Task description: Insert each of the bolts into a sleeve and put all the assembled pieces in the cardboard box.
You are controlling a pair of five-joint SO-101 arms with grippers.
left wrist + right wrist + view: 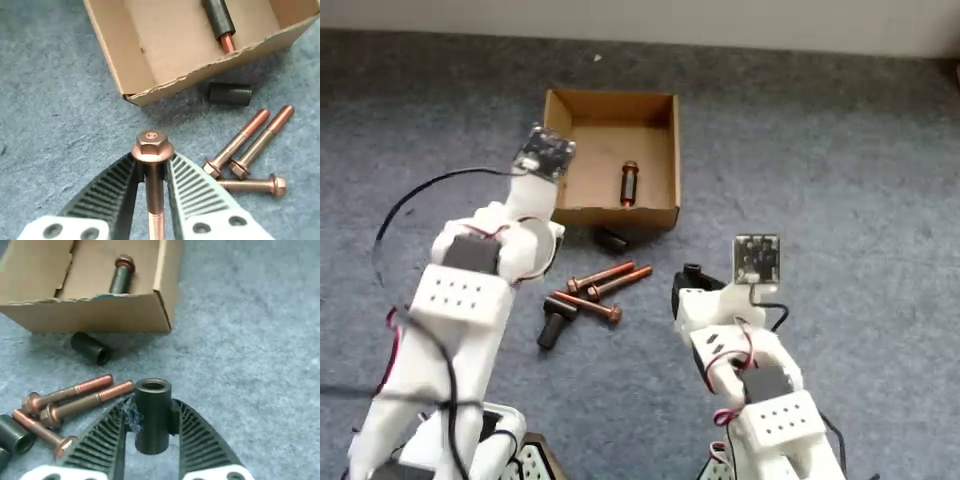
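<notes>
**Q:** What is recorded for the arm on the left?

**A:** The left pincer (pixel 154 167) is pressed onto the clamped bolt (pixel 153 145). The shank is gripped between the ribbed fingers (pixel 115 185), and the hex head projects past the tips. The bolt is held over the grey-covered desk (pixel 820 150), just in front of the left front corner of the cardboard box (pixel 616 214).

**Q:** What is found in the box?

**A:** One assembled piece (pixel 629 184), a bolt seated in a dark sleeve, is laid on the box floor. It is right of the middle and near the front wall.

**Q:** What is laid on the desk between the arms?

**A:** A loose sleeve (pixel 610 239) is lying on its side just outside the front wall. Nearer the arms, two loose bolts (pixel 620 281) are laid side by side. A third bolt (pixel 586 305) is set at an angle below them. Two further sleeves are placed beside the tip end of that bolt.

**Q:** What is recorded for the arm on the right?

**A:** The right pincer (pixel 150 412) is closed on the clamped sleeve (pixel 152 400), whose open bore projects past the tips. It is positioned right of the loose bolts and apart from the box.
</notes>
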